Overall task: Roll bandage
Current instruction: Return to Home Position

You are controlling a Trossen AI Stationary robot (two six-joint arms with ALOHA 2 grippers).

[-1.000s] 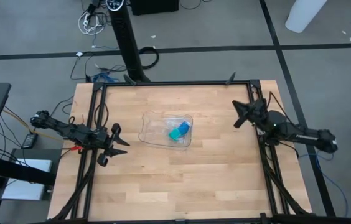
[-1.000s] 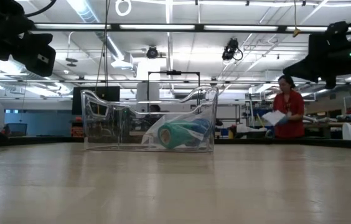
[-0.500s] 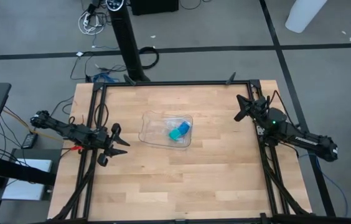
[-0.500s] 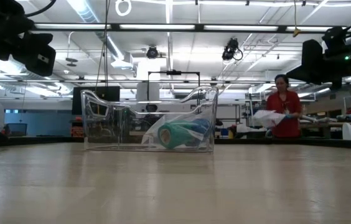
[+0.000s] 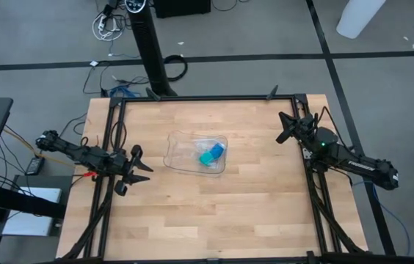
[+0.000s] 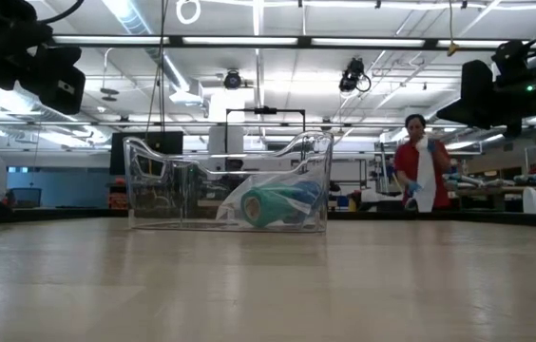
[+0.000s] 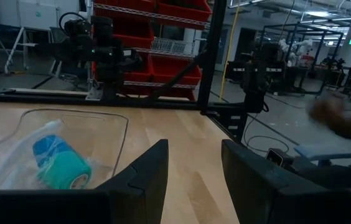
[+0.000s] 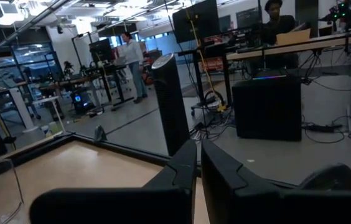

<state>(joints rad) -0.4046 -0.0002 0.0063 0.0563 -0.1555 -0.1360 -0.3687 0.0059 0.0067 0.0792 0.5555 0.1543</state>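
Note:
The blue bandage (image 5: pixel 219 149) lies as a small roll inside the clear plastic tray (image 5: pixel 172 139) at the table's middle, teal at one end. It also shows in the left wrist view (image 7: pixel 50 149) and the low view (image 6: pixel 303 194). My left gripper (image 5: pixel 142 166) hangs open and empty to the left of the tray, pointing toward it. My right gripper (image 5: pixel 282 127) is shut and empty near the table's right edge, well away from the tray.
The tray's clear walls (image 6: pixel 154 180) stand up around the roll. A dark frame (image 5: pixel 207 100) runs along the table's far edge and sides. Bare wood lies in front of the tray (image 5: pixel 207 213). People stand in the room beyond (image 6: pixel 415 171).
My right gripper has gone a little toward the table's far edge and turned, then kept still. The bandage and the tray have not moved.

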